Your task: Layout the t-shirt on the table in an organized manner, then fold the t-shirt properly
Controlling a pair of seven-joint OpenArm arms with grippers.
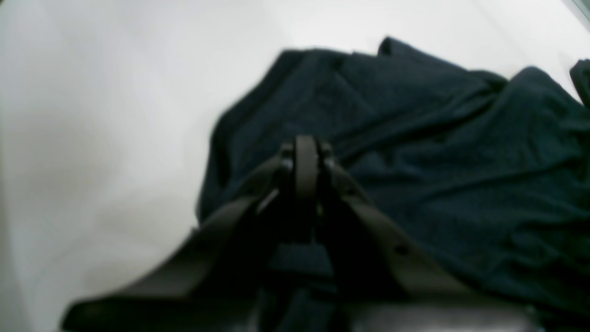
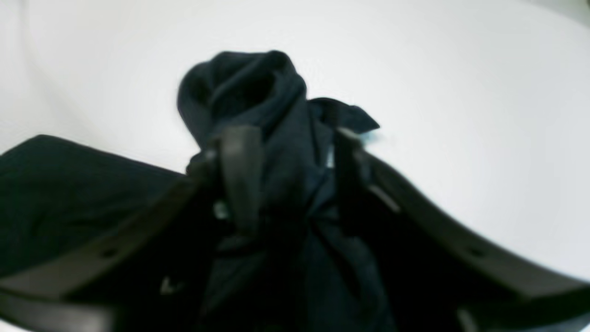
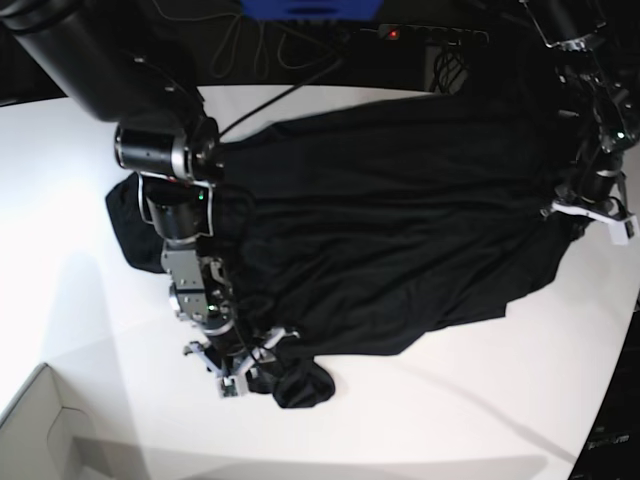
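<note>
The black t-shirt [image 3: 400,220] lies spread and wrinkled across the white table [image 3: 450,420]. My left gripper [image 1: 306,147] is shut, with dark cloth caught between its fingers, at the shirt's right edge [image 3: 592,205] in the base view. The fabric [image 1: 461,161] lies to its left. My right gripper [image 2: 291,136] stands open around a twisted bunch of t-shirt [image 2: 249,87]. A sliver of white shows between the cloth and one finger [image 2: 345,175]. In the base view this gripper [image 3: 240,375] sits at the shirt's lower left corner, by a small rolled lump [image 3: 300,385].
A white box corner [image 3: 40,430] sits at the bottom left of the base view. Cables [image 3: 290,50] and dark equipment line the back edge. The table's curved edge [image 3: 615,400] runs down the right side. Bare white tabletop [image 3: 60,200] lies left of the shirt.
</note>
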